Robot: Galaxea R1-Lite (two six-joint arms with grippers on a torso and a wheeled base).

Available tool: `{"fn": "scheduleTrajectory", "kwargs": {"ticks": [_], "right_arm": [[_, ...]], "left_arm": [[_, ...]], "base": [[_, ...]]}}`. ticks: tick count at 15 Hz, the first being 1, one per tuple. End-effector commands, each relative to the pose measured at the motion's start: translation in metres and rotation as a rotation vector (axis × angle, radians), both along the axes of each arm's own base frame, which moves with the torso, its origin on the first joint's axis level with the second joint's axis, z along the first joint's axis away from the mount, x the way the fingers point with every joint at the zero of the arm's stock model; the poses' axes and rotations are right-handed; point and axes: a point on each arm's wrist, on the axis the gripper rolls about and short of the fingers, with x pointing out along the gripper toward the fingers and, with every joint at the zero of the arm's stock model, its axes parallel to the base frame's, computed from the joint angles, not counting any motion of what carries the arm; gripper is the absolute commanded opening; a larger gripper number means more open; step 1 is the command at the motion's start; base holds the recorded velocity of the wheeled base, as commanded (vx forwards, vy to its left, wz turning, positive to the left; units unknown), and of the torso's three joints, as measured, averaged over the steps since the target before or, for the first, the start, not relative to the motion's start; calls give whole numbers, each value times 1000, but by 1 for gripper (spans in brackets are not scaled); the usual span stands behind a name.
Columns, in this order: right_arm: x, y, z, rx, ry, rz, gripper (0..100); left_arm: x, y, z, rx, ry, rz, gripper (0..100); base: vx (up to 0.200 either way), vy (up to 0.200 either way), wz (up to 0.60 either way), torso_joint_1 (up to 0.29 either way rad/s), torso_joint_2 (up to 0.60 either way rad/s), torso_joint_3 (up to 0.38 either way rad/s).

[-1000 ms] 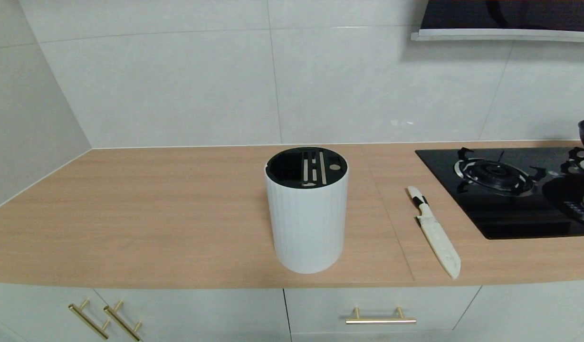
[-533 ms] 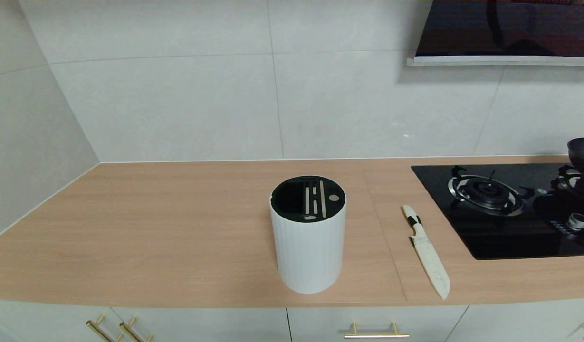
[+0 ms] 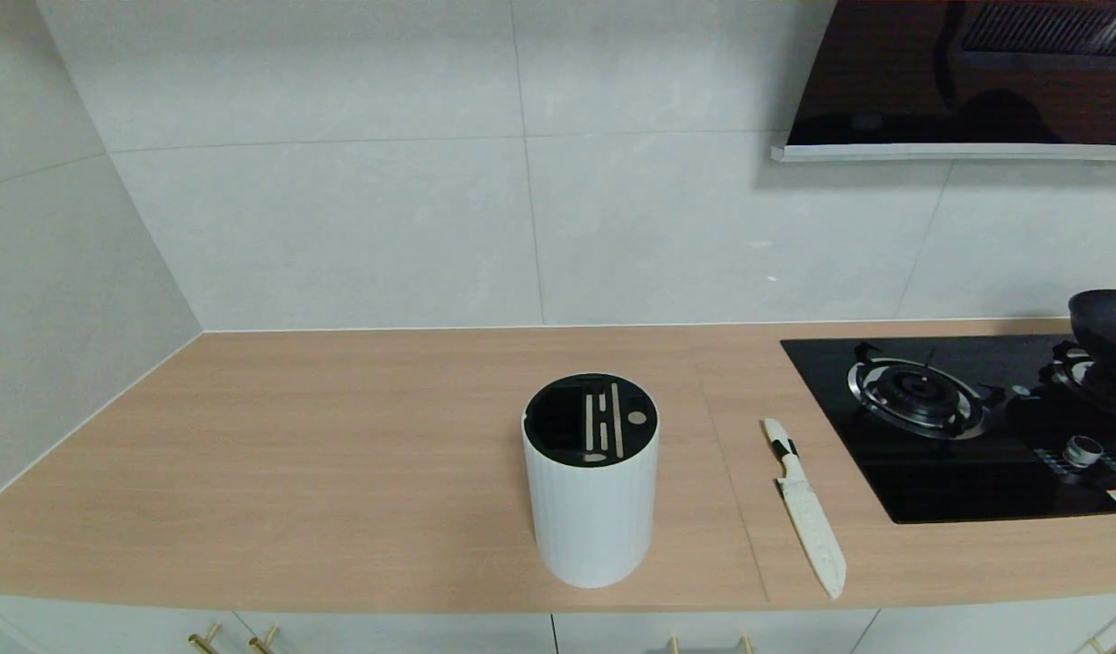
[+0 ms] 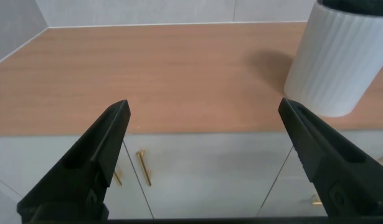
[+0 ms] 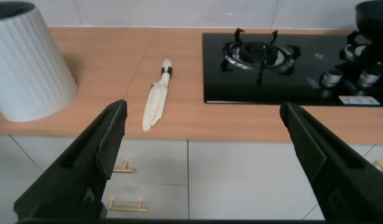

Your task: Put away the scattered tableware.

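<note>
the knife [image 5: 157,102] lies flat on the counter [image 3: 340,436] between the white holder [image 3: 591,490] and the hob [image 3: 930,463], blade toward the front edge, ahead of the nearer right gripper [image 5: 202,111], which gapes wide and empty.

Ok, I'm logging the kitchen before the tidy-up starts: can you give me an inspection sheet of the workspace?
Surface: wooden countertop, black hob set in at the right.
Job's things: white knife lying flat between holder and hob, blade toward the front edge; white slotted holder upright, slots look empty.
Clutter: dark pan on the far-right burner.
Grippers: left gripper and right gripper open, holding nothing, before the counter's front edge.
Cables: nothing seen.
Surroundings: tiled wall, range hood, cabinets below.
</note>
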Motion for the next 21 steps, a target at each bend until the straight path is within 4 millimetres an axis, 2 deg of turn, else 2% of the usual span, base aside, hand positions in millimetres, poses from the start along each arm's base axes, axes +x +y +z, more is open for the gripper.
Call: {"fn": "scheduleTrajectory", "kwargs": {"ticks": [1,13,14,15,16,19,21], "right_arm": [[0,0,0,0,1,1,100],[-1,0,4,-5,-16,1,100],[-4,0,16,1,-63,4,100],[-8,0,42,13,-93,34,100],[-4,0,53,13,-73,46,100],[26,3,84,18,92,130,100],[49,4,93,26,199,172,100]], "left_arm": [[0,0,0,0,0,1,100],[0,0,0,1,0,-1,100],[0,0,0,1,0,-1,100],[0,0,0,1,0,1,100],[0,0,0,1,0,-1,100],[0,0,0,1,0,-1,100],[0,0,0,1,0,-1,100]], "base": [[0,0,0,0,0,0],[0,0,0,0,0,0],[0,0,0,0,0,0],[0,0,0,0,0,0],[0,0,0,0,0,0],[0,0,0,0,0,0],[0,0,0,0,0,0]]}}
